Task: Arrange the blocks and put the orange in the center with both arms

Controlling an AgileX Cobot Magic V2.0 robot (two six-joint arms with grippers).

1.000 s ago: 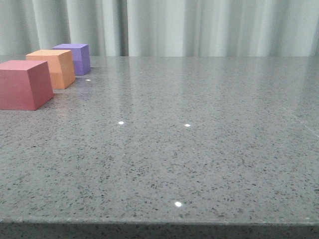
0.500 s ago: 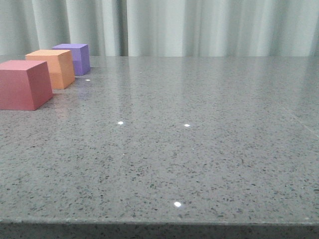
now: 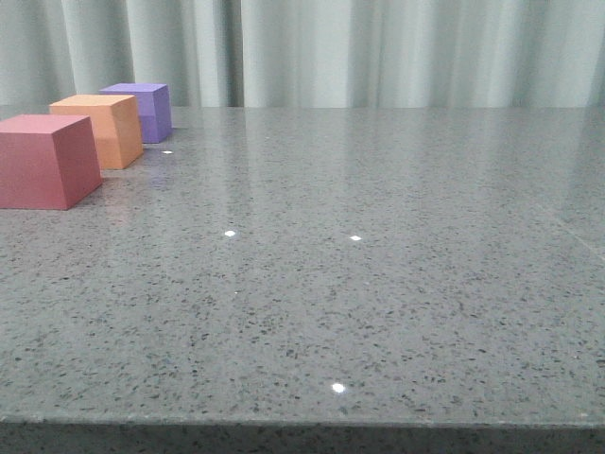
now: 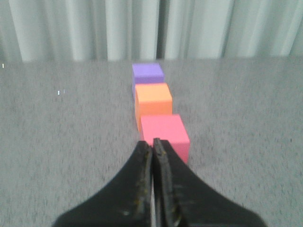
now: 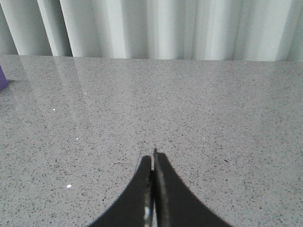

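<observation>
Three cubes stand in a row at the table's far left: a pinkish-red block [image 3: 45,161] nearest, the orange block [image 3: 102,130] in the middle, a purple block [image 3: 144,109] farthest. The left wrist view shows the same row: pinkish-red [image 4: 165,134], orange [image 4: 153,99], purple [image 4: 147,74]. My left gripper [image 4: 153,142] is shut and empty, its tips high over the table and well short of the pinkish-red block. My right gripper [image 5: 152,156] is shut and empty over bare table, with only a sliver of the purple block [image 5: 2,78] at that view's edge. Neither gripper shows in the front view.
The grey speckled table [image 3: 378,265] runs wide to the right of the blocks. A pale pleated curtain [image 3: 378,47] hangs behind its far edge. The table's near edge [image 3: 302,421] runs along the bottom of the front view.
</observation>
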